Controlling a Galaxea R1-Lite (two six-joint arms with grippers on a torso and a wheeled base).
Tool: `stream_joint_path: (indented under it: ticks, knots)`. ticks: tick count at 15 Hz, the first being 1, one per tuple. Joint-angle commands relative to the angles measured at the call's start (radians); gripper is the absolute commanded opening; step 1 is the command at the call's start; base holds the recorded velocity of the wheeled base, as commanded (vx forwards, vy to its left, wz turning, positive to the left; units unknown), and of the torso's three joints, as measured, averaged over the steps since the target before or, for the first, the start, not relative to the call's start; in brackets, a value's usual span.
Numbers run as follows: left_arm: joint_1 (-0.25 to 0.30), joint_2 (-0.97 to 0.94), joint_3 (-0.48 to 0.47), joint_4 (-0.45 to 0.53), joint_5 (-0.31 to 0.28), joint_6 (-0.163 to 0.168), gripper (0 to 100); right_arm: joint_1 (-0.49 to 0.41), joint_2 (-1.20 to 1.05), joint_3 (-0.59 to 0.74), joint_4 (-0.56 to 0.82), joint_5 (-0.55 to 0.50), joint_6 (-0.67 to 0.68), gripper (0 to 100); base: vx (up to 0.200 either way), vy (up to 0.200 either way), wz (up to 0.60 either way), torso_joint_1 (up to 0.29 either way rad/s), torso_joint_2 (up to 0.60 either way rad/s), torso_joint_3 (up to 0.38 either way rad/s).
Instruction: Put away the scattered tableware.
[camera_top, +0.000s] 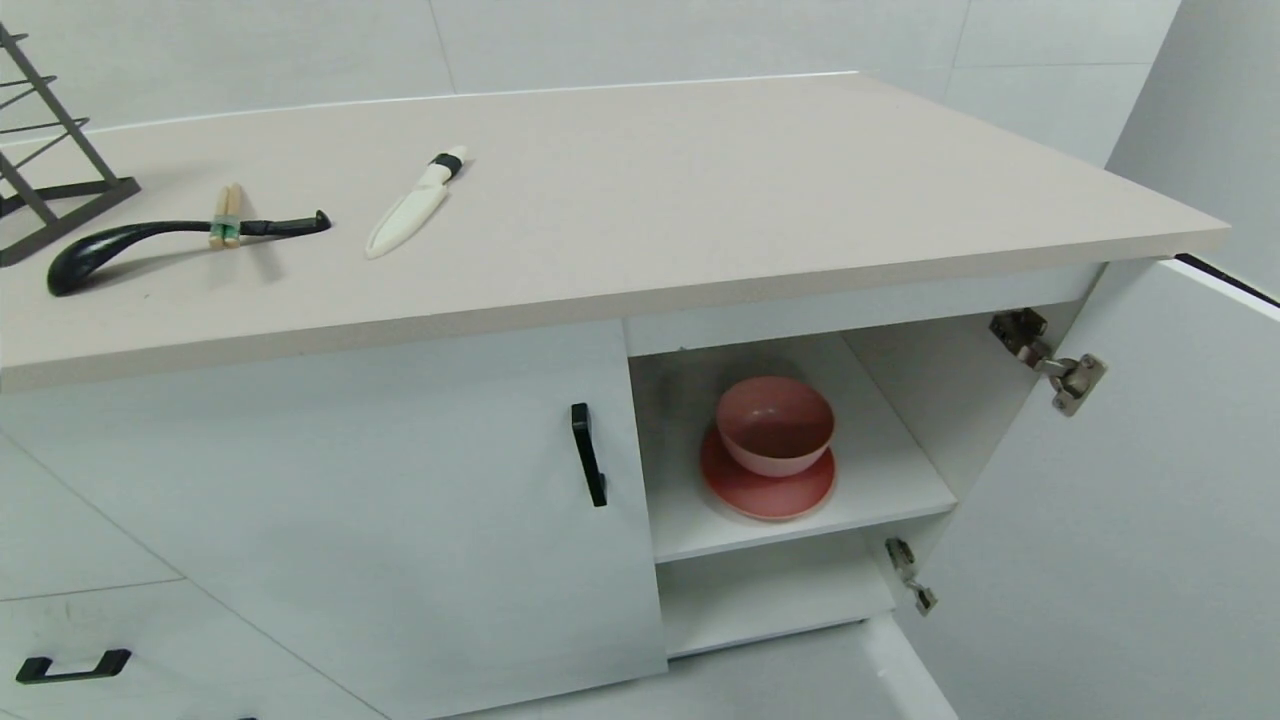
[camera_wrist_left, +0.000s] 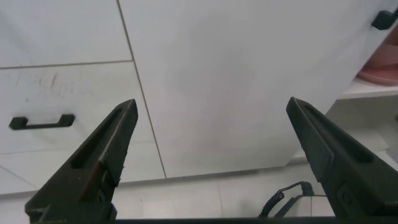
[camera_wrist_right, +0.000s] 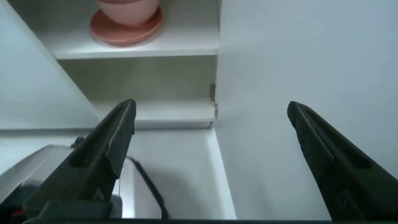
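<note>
A pink bowl (camera_top: 775, 423) sits on a red plate (camera_top: 768, 487) on the upper shelf (camera_top: 880, 470) of the open cabinet; the right wrist view shows the bowl (camera_wrist_right: 127, 10) and plate (camera_wrist_right: 127, 31) too. On the countertop (camera_top: 640, 190) lie a black ladle (camera_top: 150, 240), a pair of chopsticks (camera_top: 227, 217) across its handle, and a cream knife (camera_top: 415, 202) with a black band. My left gripper (camera_wrist_left: 211, 112) hangs open, low before the closed cabinet door (camera_wrist_left: 249, 81). My right gripper (camera_wrist_right: 211, 112) is open below the shelf, near the open door's (camera_wrist_right: 311, 81) edge.
The right cabinet door (camera_top: 1120, 520) stands wide open with its hinges (camera_top: 1050, 362) exposed. The left door (camera_top: 350, 510) is closed, with a black handle (camera_top: 588, 454). A dark wire rack (camera_top: 45, 150) stands at the counter's far left. A drawer handle (camera_top: 72, 666) sits low left.
</note>
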Motion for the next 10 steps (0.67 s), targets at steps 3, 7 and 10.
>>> stream_joint_path:
  ticks: [3, 7, 10]
  knots:
    - [0.000, 0.001, 0.000, 0.000, 0.000, 0.000, 100, -0.091, -0.116, 0.000, 0.004, -0.001, 0.001, 100, -0.200, 0.000, 0.00, -0.001, 0.00, 0.001]
    - [0.000, 0.001, 0.000, 0.000, 0.000, 0.003, 100, -0.091, -0.116, 0.000, 0.004, 0.003, 0.000, 100, -0.200, 0.000, 0.00, 0.001, 0.00, 0.002]
    - [0.000, 0.001, 0.000, 0.000, 0.000, 0.003, 100, -0.091, -0.116, 0.000, 0.004, 0.003, 0.000, 100, -0.200, 0.000, 0.00, 0.001, 0.00, 0.002]
